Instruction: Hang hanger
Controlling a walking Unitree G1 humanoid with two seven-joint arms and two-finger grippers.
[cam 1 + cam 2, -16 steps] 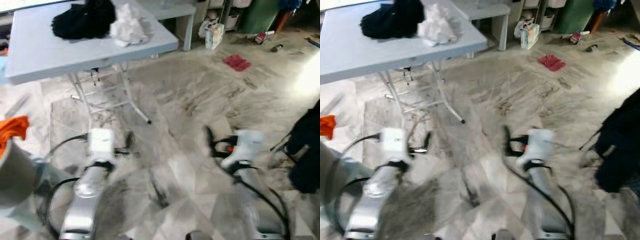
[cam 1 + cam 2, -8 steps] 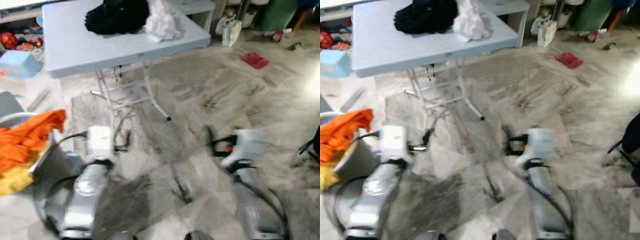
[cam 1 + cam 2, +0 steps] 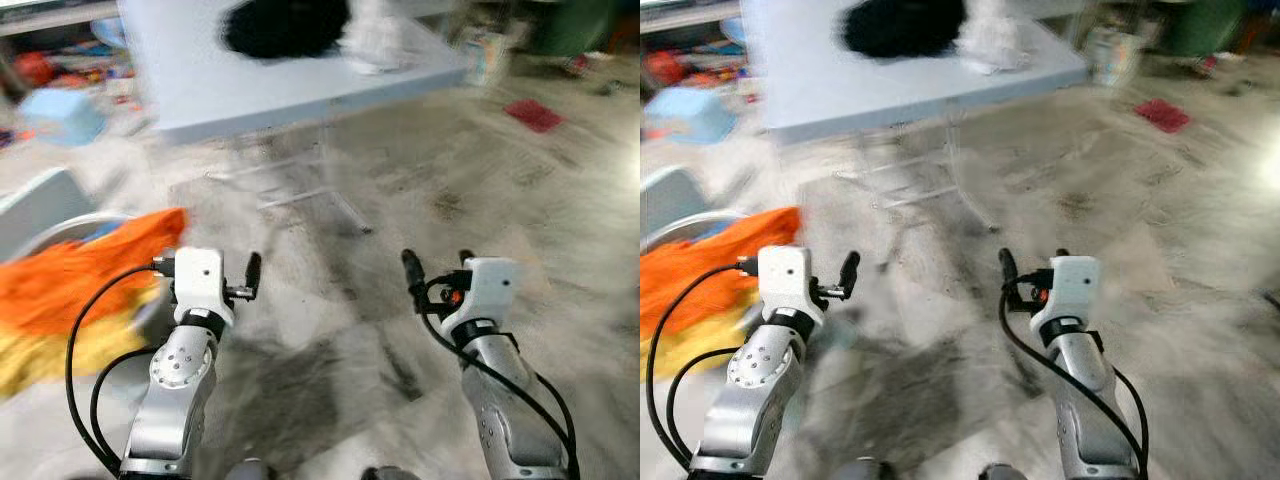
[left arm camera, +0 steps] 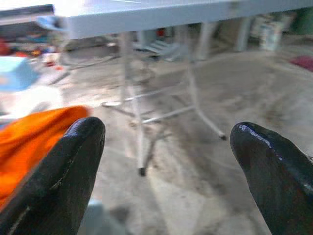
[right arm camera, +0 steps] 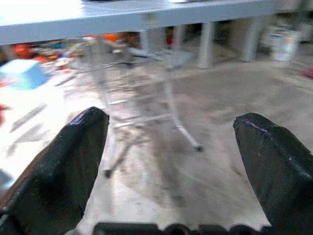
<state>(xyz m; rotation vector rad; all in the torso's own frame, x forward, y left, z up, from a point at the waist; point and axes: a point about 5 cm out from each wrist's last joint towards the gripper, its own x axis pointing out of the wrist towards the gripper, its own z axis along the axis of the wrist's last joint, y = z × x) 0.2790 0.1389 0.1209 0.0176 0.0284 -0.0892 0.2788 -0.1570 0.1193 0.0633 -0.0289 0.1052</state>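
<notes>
— Where are the two claws?

— Both are held out low in front of the robot, above the marble floor (image 3: 560, 210). The left claw (image 4: 164, 169) has its fingers (image 4: 63, 176) spread wide with nothing between them. The right claw (image 5: 171, 169) is spread wide too, and it carries nothing either.

— What stands ahead of them?

— A pale blue folding desk (image 3: 210, 80) on thin white metal legs (image 4: 137, 122). On its top lies a black heap of cloth (image 3: 285, 25), and just beside that, touching it, a white crumpled cloth (image 3: 375, 35). The head views are smeared with blur, so finer detail there cannot be made out.

— And off to the robot's left?

— An orange cloth (image 3: 80, 275) lies over the rim of a grey tub (image 3: 40, 205), with something yellow (image 3: 60, 350) beneath it. The left arm's white wrist sits just beside that pile. Farther back, near the desk's front left corner, is a light blue box (image 3: 60, 115).

— Anything on the right?

— A red rag (image 3: 535, 113) lies flat on the floor, well apart from both claws, beyond the desk's right corner.

— Where is the hanger?

— I cannot make one out; the blur is too strong to tell.
</notes>
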